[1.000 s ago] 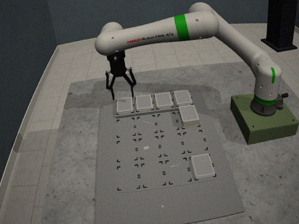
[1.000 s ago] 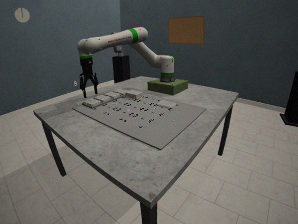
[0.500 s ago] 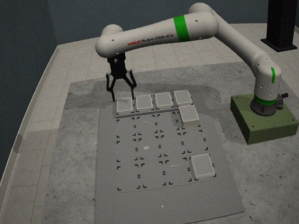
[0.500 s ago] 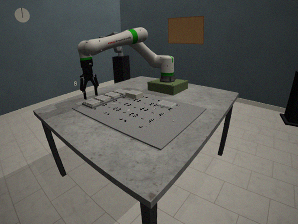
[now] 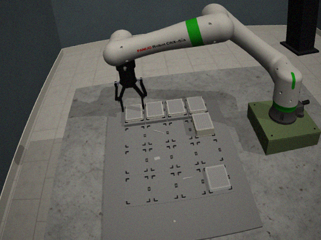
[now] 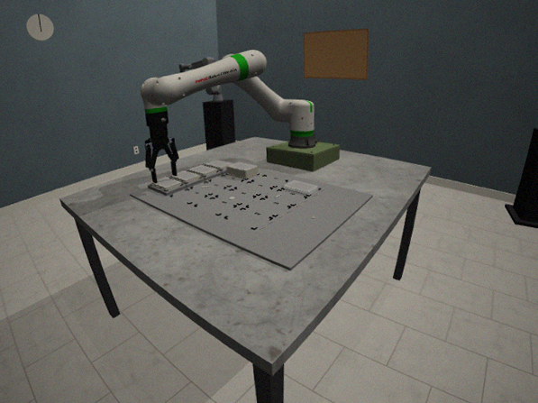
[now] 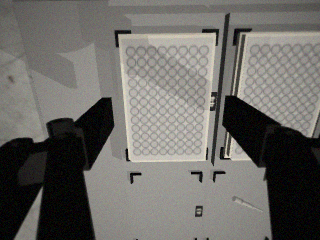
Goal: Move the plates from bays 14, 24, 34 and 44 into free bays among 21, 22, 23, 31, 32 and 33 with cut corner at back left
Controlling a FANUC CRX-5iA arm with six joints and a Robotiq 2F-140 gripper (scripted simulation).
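Jaws on the black two-finger gripper (image 5: 132, 109) (image 6: 164, 175) (image 7: 168, 110) stand moderately wide, holding nothing, probably so they can straddle the flat white rectangular plate (image 5: 133, 113) (image 6: 167, 183) (image 7: 167, 100) without bumping its neighbour. That plate sits in the raised row's bay farthest from the olive-green box pedestal (image 5: 292, 143) (image 6: 289, 156), likely first to go because the finger has open space outside it. Count: five white plates, four raised; one thicker cream block (image 5: 203, 123) (image 6: 242, 169) at the row end nearest the pedestal; one gripper.
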